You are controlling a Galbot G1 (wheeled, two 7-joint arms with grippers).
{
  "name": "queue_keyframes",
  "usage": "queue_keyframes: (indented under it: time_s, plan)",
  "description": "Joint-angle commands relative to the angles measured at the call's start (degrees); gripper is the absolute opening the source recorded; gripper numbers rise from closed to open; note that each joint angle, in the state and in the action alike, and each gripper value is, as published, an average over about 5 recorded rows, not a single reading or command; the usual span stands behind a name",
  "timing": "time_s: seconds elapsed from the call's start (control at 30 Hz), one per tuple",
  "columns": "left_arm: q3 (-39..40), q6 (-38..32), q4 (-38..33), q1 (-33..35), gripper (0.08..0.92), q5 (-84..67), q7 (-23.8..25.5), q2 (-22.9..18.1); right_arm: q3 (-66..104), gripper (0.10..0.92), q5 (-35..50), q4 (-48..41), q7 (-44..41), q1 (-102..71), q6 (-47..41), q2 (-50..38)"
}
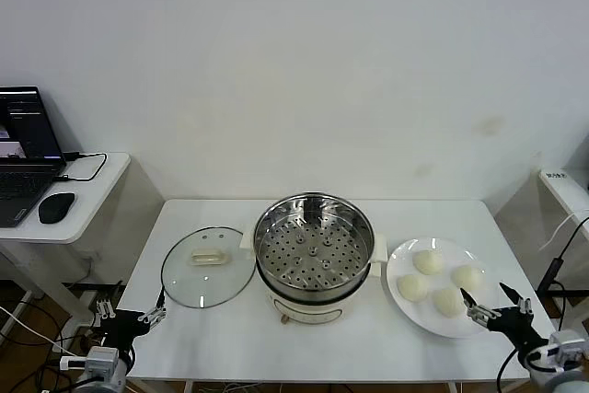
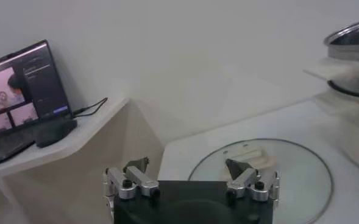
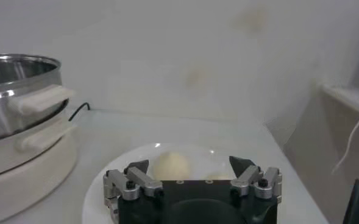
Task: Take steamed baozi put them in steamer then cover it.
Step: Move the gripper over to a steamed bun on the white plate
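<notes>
At the table's near-left corner the left gripper [image 1: 129, 317] hangs well up, jaws spread wide and holding nothing, aimed at the cover [image 1: 208, 266], which lies flat on the table [image 1: 304, 347] just beside the steamer [image 1: 313, 255]. The glass cover looks stiff, smooth and breakable; its cream handle [image 2: 252, 157] on top is the sensible place to grip, since the rim lies flush on the table. The steamer stands in the middle, its perforated tray bare, no bun yet inside. To its right a white plate [image 1: 402, 305] carries the four steamed baozi [image 1: 439, 285], clustered and touching or nearly so. They will likely be soft, light and easy to dent, so a gentle pinch across a bun's sides seems best. At the near-right corner the right gripper [image 1: 498, 308] hovers at the plate's edge, fingers wide apart and empty, pointed at the buns.
</notes>
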Motion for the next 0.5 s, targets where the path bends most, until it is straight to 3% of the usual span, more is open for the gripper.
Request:
queue_keyframes:
  time_s: [0.03, 0.37, 0.5]
  plan:
    - [0.9, -1.0, -0.95, 0.35, 0.823, 1.31, -0.62, 2.26, -1.14, 0.823, -12.07, -2.98, -10.66, 12.82, -5.62, -12.73]
    - [0.58, -2.2, -4.41, 2.12, 0.823, 2.61, -1.12, 0.54, -12.54, 0.823, -39.4, -18.49, -47.0, 36.81, -2.71, -26.76]
    - [-0.14, -2.34, -6.3, 3.82, 0.823, 2.69, -1.32, -0.02, -23.75, 0.823, -43.86, -24.09, -57.96, 50.46, 0.68, -28.38]
